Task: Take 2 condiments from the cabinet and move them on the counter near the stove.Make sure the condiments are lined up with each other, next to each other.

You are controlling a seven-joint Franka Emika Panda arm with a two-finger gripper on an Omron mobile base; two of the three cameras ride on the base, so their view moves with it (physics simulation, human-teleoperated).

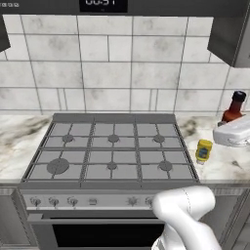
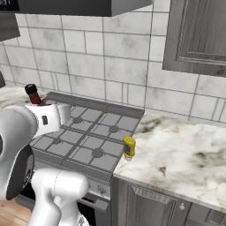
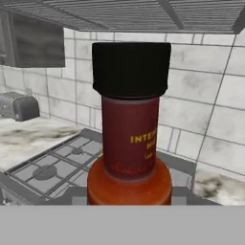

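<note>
Red sauce bottle (image 3: 130, 139), black cap up, fills my hand view, upright, its long axis running straight up. From the base views it is held up in the air by my gripper (image 1: 234, 134), well out from the backsplash. I am clamped on it. I judge it light and rigid, glassy-smooth and likely slippery, top-heavy enough to tip if bumped at the cap; the best hold is low on the straight body below the neck. Outward from it, the yellow squeeze bottle (image 1: 203, 151) stands upside down, cap down, on the marble just beside the stove's right edge, nearer the front. The two are apart, not yet side by side.
</note>
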